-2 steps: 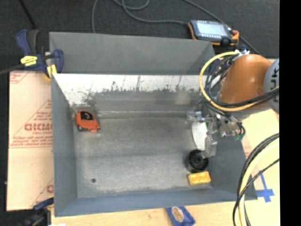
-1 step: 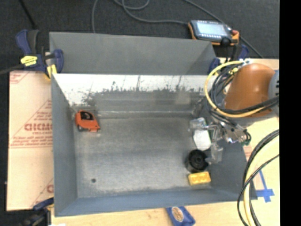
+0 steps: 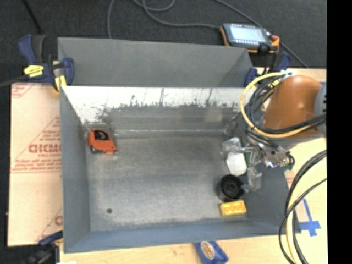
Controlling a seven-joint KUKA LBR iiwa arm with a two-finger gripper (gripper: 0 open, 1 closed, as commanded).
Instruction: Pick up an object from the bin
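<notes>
In the camera view, the arm (image 3: 291, 111), with its orange cover and looped yellow and black cables, comes in over the right rim of the grey metal bin (image 3: 154, 202). Its pincer (image 3: 246, 164) hangs low over the right part of the bin floor, close to the right wall. Whether the pincer is released or clenched cannot be told, as its metal parts and the wiring run together there. A small white lump (image 3: 235, 163) sits right at the pincer's left side, but it is unclear whether it is grasped or only lying beside it. Just below the white lump lies a black round thing (image 3: 230, 187), like a cap or small wheel, and just below that a flat yellow block (image 3: 232, 208), near the bin's front wall. Well apart, by the left wall towards the back, lies a small orange and black thing (image 3: 102, 142)
</notes>
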